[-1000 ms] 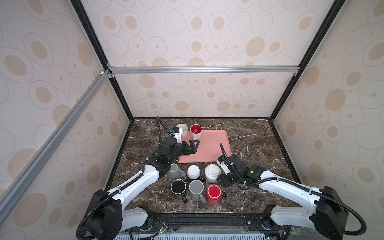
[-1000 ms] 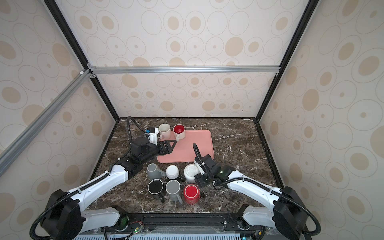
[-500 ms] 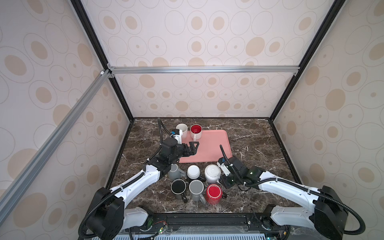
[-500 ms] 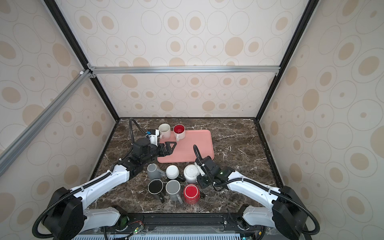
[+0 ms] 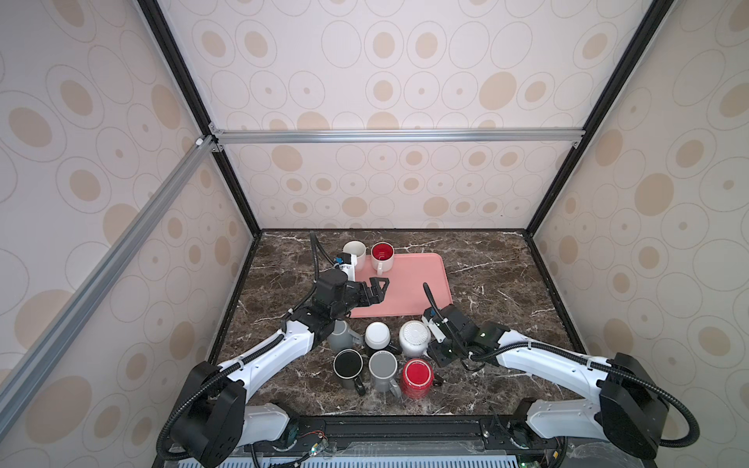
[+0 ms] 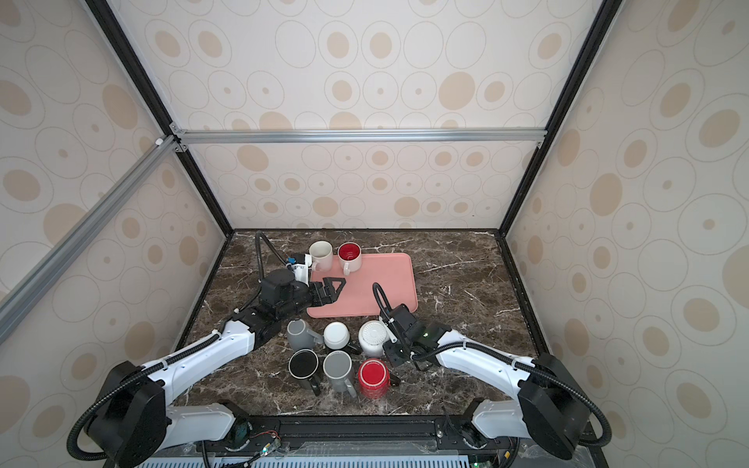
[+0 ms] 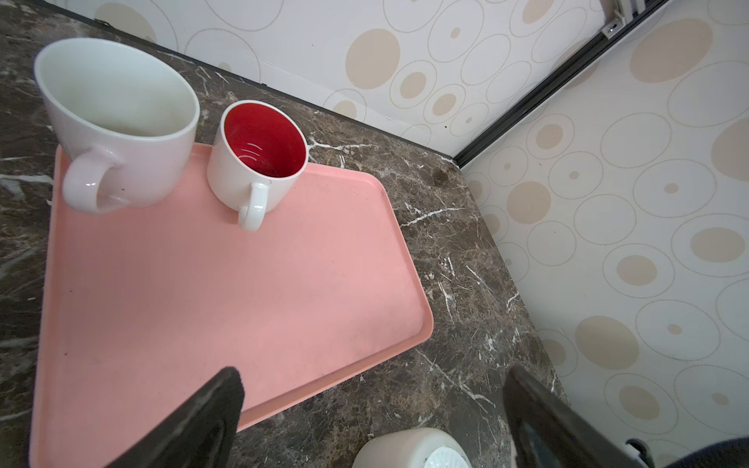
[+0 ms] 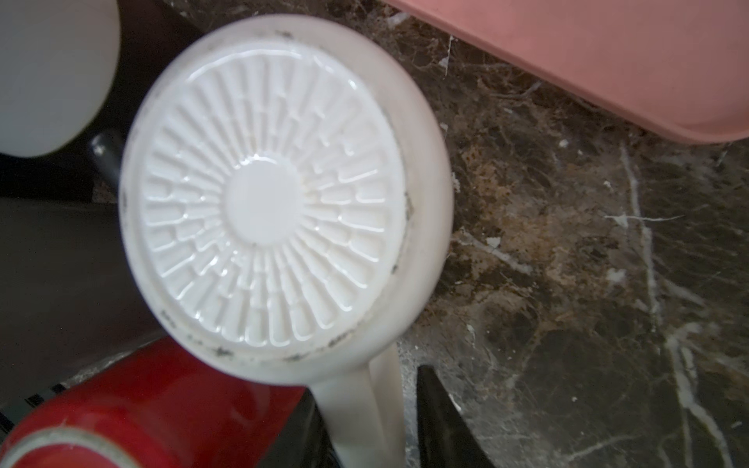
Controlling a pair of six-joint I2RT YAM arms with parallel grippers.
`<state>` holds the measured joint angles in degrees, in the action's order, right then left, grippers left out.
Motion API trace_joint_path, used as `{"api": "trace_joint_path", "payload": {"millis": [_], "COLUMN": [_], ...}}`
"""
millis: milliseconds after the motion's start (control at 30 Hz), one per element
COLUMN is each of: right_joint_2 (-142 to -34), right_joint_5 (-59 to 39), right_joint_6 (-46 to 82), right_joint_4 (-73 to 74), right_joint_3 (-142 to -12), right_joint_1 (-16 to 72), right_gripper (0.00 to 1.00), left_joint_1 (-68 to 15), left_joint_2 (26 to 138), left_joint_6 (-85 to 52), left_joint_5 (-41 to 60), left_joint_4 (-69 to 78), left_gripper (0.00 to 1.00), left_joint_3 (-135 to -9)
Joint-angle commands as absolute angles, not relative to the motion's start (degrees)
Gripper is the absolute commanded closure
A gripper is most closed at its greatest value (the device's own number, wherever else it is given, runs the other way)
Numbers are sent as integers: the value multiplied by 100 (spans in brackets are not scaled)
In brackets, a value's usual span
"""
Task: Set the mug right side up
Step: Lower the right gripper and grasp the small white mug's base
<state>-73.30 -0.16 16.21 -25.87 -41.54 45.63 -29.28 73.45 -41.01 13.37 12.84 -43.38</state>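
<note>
A white mug (image 5: pixel 414 336) (image 6: pixel 375 334) stands upside down on the marble table, just in front of the pink tray; its ribbed base (image 8: pixel 267 198) faces up. My right gripper (image 8: pixel 369 389) is shut on this mug's handle (image 8: pixel 364 405), one black finger on each side. In both top views the right wrist (image 5: pixel 446 336) sits right of the mug and hides the fingers. My left gripper (image 5: pixel 379 289) (image 6: pixel 334 289) (image 7: pixel 373 375) hovers open over the tray's near left part, holding nothing.
The pink tray (image 5: pixel 409 283) (image 7: pixel 202 304) carries an upright cream mug (image 5: pixel 354 251) and an upright red-lined mug (image 5: pixel 382 255). Beside the white mug stand a small white mug (image 5: pixel 377 334), a grey mug upside down, and black (image 5: pixel 347 364), grey (image 5: pixel 383 366) and red (image 5: pixel 417 375) mugs.
My right gripper's jaws have closed in on the white mug's handle. The mug has not moved, and the left arm has barely shifted.
</note>
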Motion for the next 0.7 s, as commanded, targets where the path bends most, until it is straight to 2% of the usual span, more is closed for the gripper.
{"api": "trace_joint_path", "payload": {"millis": [0,100,167,533,667], "right_joint_2": [-7396,-7442,-7482,-7498,-7363], "right_joint_5": [9,44,52,295,511], "right_joint_6": [1526,1510,1486,1543,1647], "right_joint_4": [-2577,-2570,-2575,-2650,-2748], "right_joint_3": [-4289,-4328,-4363,-4362,-4332], "right_joint_1": [4601,4636,4648,4681,4700], "right_gripper": [63,63,67,87,100], "left_joint_1": [-2881,-2878,-2881,-2883,-2883], "left_joint_2": [7405,7457,7496,7530,7522], "left_joint_6": [-4184,-4199,-4225,-4241,-4245], "left_joint_5": [1385,1411,1458,1527,1544], "left_joint_4": [1445,1485,1519,1575,1576], "left_gripper": [1,1,1,1,1], "left_joint_3": [-4321,-4320,-4322,-4296,-4287]}}
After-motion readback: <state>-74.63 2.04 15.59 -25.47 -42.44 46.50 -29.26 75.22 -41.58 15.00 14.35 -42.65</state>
